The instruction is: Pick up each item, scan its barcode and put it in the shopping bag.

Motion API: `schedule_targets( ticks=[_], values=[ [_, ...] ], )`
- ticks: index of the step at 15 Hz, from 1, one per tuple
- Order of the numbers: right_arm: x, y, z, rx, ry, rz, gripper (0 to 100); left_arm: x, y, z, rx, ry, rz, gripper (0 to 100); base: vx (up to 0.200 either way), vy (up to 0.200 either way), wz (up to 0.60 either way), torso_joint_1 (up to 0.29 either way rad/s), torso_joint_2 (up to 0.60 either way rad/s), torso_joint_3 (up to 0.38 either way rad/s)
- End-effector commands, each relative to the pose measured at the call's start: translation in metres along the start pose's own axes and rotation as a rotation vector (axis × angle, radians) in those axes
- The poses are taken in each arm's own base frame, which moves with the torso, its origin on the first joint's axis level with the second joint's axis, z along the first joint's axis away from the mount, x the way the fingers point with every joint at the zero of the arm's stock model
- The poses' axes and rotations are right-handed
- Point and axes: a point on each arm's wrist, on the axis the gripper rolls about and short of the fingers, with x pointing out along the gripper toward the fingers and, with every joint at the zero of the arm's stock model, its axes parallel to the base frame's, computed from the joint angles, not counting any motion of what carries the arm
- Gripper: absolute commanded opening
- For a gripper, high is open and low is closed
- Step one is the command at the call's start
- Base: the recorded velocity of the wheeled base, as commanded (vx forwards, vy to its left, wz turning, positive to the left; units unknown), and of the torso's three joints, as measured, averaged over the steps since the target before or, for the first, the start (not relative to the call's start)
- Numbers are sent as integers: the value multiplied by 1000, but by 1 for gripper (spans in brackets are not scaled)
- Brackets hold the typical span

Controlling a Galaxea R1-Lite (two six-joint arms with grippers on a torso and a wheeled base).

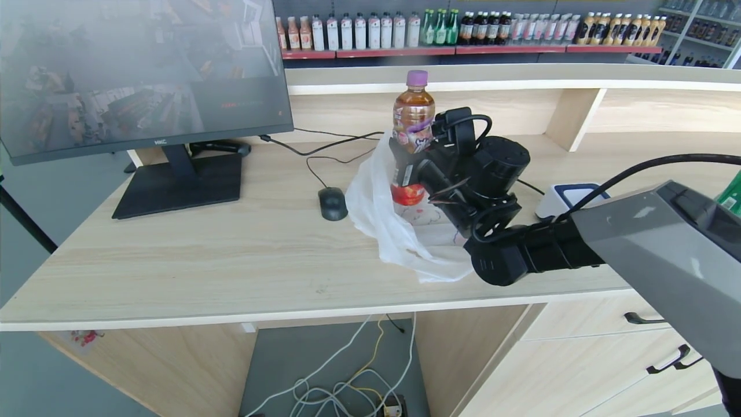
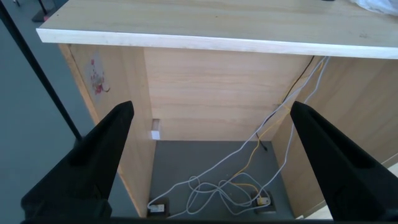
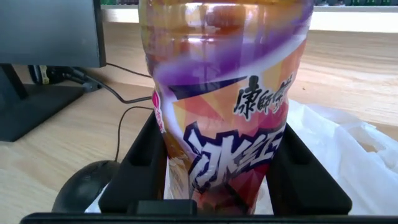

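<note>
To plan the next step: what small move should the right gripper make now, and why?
Probably lower the bottle straight down, then release: the right gripper holds it upright at the mouth of the shopping bag.

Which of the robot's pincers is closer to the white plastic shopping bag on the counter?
Right. The right pincer grips a purple-capped drink bottle at the mouth of the white plastic shopping bag; the left pincer hangs open below the wooden counter's front edge.
</note>
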Motion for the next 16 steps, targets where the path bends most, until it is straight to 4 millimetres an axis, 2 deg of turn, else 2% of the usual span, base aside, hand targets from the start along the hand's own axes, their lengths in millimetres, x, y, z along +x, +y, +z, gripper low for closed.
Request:
schedule_targets(
  ticks=[1,9,16],
  values=[
    [0,1,-13,-2,18,1,0,0,0,0,0,-1,-1,100,0,0,0,0,0,0],
    [0,2,-27,-3,38,11,0,0,0,0,0,-1,-1,100,0,0,0,0,0,0],
    [-1,2,-28,-4,47,13,0,0,0,0,0,-1,-1,100,0,0,0,0,0,0]
  ],
)
